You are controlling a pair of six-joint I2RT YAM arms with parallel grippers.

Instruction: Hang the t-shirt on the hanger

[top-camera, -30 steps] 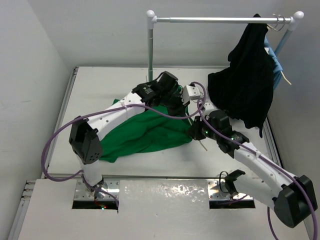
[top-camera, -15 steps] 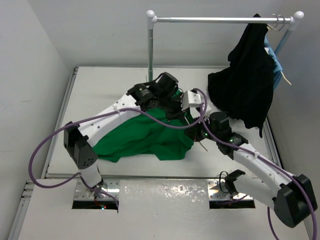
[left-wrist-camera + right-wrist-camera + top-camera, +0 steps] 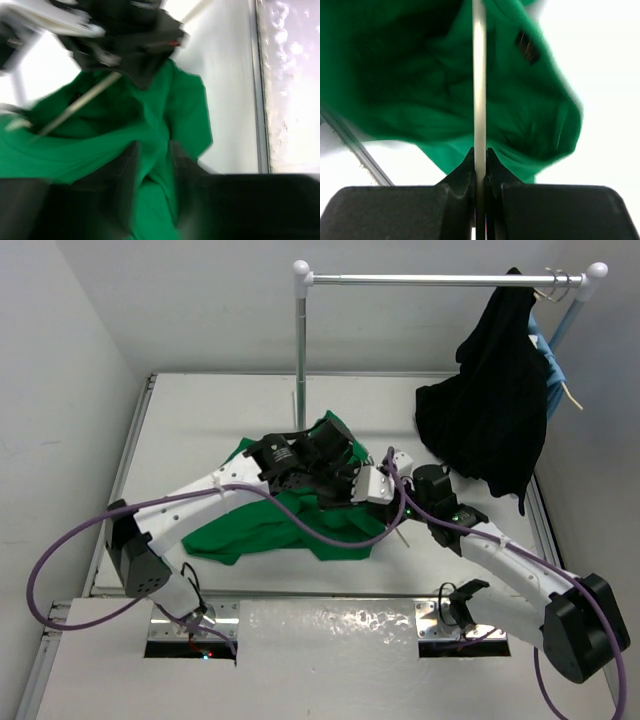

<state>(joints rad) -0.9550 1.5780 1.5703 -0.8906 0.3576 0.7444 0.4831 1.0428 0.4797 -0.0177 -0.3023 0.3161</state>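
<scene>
The green t-shirt [image 3: 262, 525] lies bunched on the white table, partly under my left arm. My left gripper [image 3: 345, 480] is opening over a fold of the t-shirt [image 3: 155, 150], with cloth between its blurred fingers [image 3: 126, 167]. My right gripper [image 3: 398, 508] is shut on a thin cream bar of the hanger [image 3: 479, 75], which runs into the shirt's opening [image 3: 420, 85]. A short end of the hanger [image 3: 404, 534] sticks out below the right gripper. The hanger bar also shows in the left wrist view [image 3: 80, 102]. The hook is hidden.
A clothes rail [image 3: 440, 280] on an upright post [image 3: 300, 350] stands at the back. A black garment [image 3: 490, 420] and a light-blue garment [image 3: 553, 370] hang at its right end. The table's front edge [image 3: 300, 595] lies just before the arm bases.
My left gripper has moved nearer. The right gripper has shifted slightly, still holding the hanger.
</scene>
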